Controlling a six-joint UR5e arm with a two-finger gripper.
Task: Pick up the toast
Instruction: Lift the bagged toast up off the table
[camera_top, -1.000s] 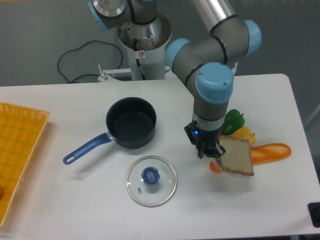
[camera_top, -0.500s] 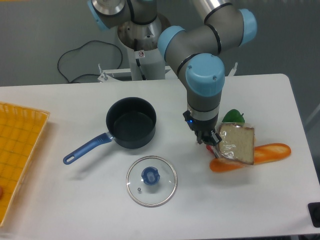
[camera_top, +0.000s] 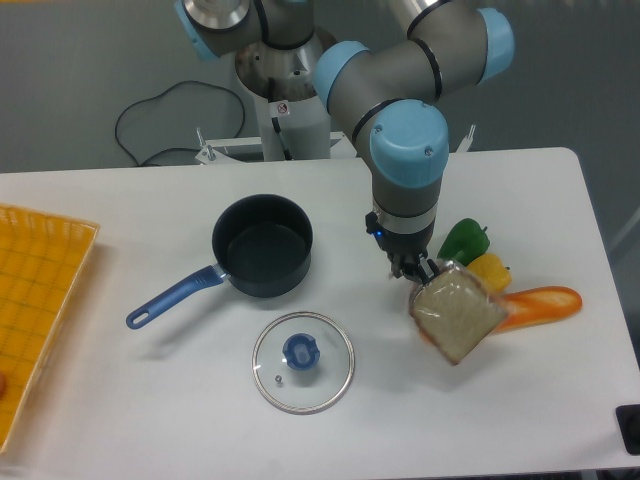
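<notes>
The toast (camera_top: 457, 317), a pale tan slice in clear crinkly plastic, hangs tilted above the table right of centre. My gripper (camera_top: 422, 273) is shut on the slice's upper left corner, with the arm's blue-capped wrist directly above it. The toast's lower edge hovers over the table, partly covering the left end of the baguette (camera_top: 536, 303).
A green pepper (camera_top: 465, 240) and a yellow pepper (camera_top: 488, 270) lie just right of the gripper. A dark pot with a blue handle (camera_top: 262, 245) sits left of it, its glass lid (camera_top: 302, 361) in front. A yellow basket (camera_top: 35, 300) occupies the left edge.
The toast has swung in the gripper, turning from a flat square over the baguette to a tilted diamond hanging lower and further left. The wrist barely shifted.
</notes>
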